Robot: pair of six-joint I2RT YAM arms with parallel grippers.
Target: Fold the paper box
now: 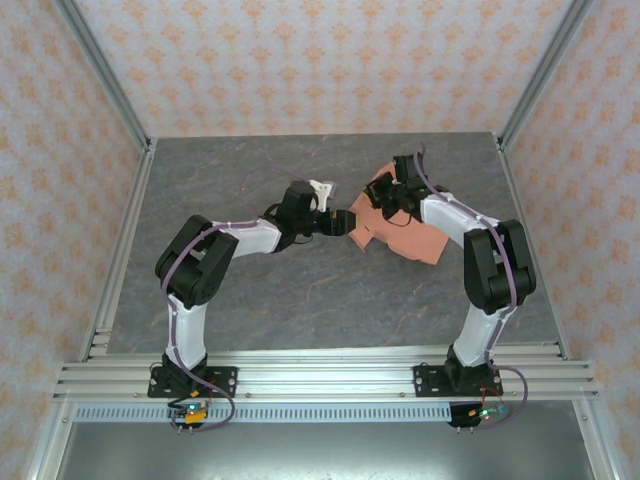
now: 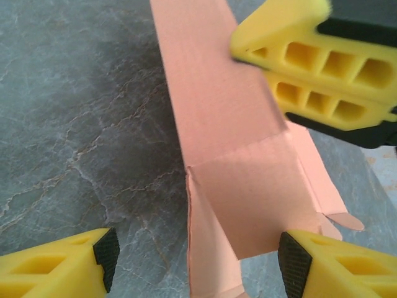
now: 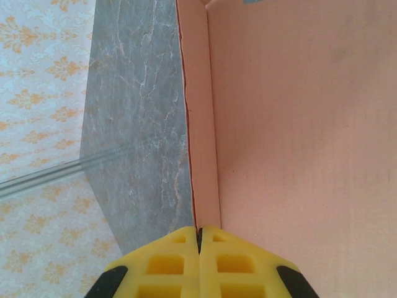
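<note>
- FOLD UNDER WAY: The salmon-orange paper box (image 1: 410, 235) lies partly formed just right of the table's (image 1: 300, 300) centre. One narrow long wall is creased up and the broad panel beside it is open.
- Your right fingers (image 3: 167, 264) are pressed together on the free edge of that narrow wall, a little beyond the table's centre and to its right. The thin board runs into the seam between them, so they hold the box.
- Your left fingers (image 2: 74, 264) stand wide apart, low over the table's centre, aimed at the box's end.
- An end flap and its corner crease sit between the left fingers. One fingertip is right at the flap's edge, though you cannot tell whether it touches. The other is over bare table, and they hold nothing.
- HANDLING: Expect the box to be very light and thin. It will likely be fairly stiff across each panel, hinge readily at the scored lines, and spring back once released.
- A hard pinch could dent or crumple the box. Pushed without an anchor, it will probably skate over the smooth table.
- WHERE TO GRIP: Take the end flap by its free edge close to the crease, with the pads flat across the board. Avoid the small rounded tab or a bare corner, and let the right-hand hold serve as your anchor.
</note>
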